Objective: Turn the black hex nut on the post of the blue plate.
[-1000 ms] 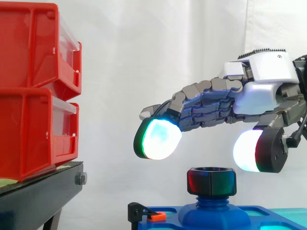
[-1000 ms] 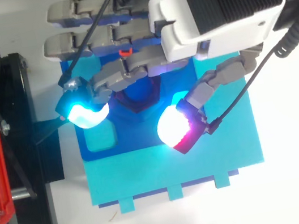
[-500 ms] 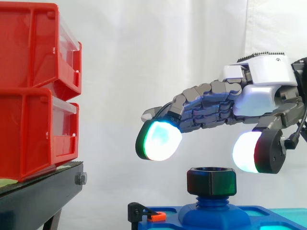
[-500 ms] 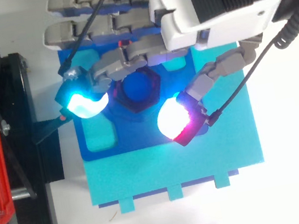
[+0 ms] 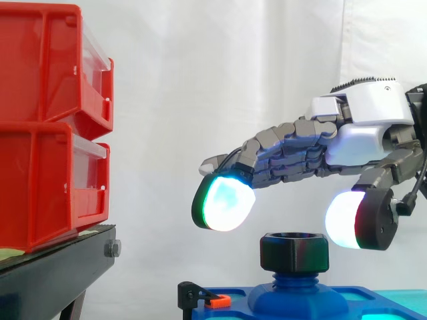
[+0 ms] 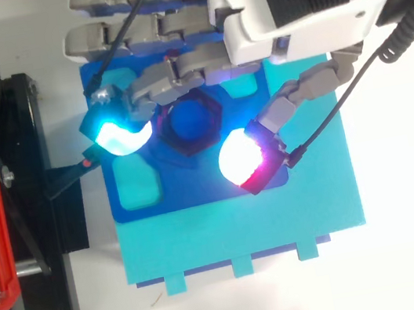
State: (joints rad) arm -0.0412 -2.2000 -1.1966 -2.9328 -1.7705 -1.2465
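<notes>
Red bins stand at the left, well apart from the work. My hand hangs above the nut, spread apart and holding nothing. One pad is left of the nut and higher; the thumb pad is right of it, just above its rim. The nut sits atop the post of the blue plate. If I close from this height, I judge the pads could skim its top edge and slip, turning nothing.

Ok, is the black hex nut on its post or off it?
On. In the side view the hex nut sits level atop the blue post; the open hand hovers above, not touching it.
</notes>
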